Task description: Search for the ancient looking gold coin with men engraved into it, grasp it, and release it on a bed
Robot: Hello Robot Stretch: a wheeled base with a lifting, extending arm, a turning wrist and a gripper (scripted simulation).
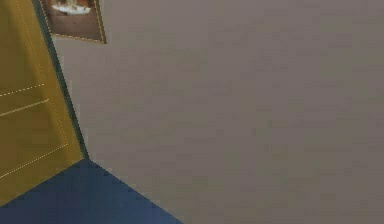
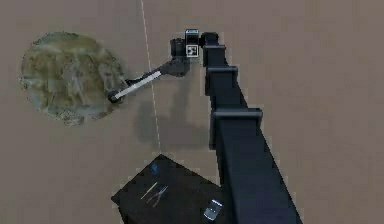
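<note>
A large round coin (image 2: 68,78), dull gold with worn figures engraved on it, hangs in the arm side view's upper left, clear of every surface with only wall behind it. My gripper (image 2: 113,96) holds it by its right edge. The thin fingers (image 2: 140,84) run back to the gripper's dark body and the white marker squares (image 2: 193,40). From there the dark arm (image 2: 240,140) slopes down to the bottom edge.
Below the coin stands a dark tabletop (image 2: 175,180) with thin pen-like things (image 2: 152,192) and a small phone-like thing (image 2: 210,212). The forward view has a yellow door (image 1: 28,95) at left, a framed picture (image 1: 75,20), a grey wall (image 1: 240,110) and blue floor (image 1: 85,200).
</note>
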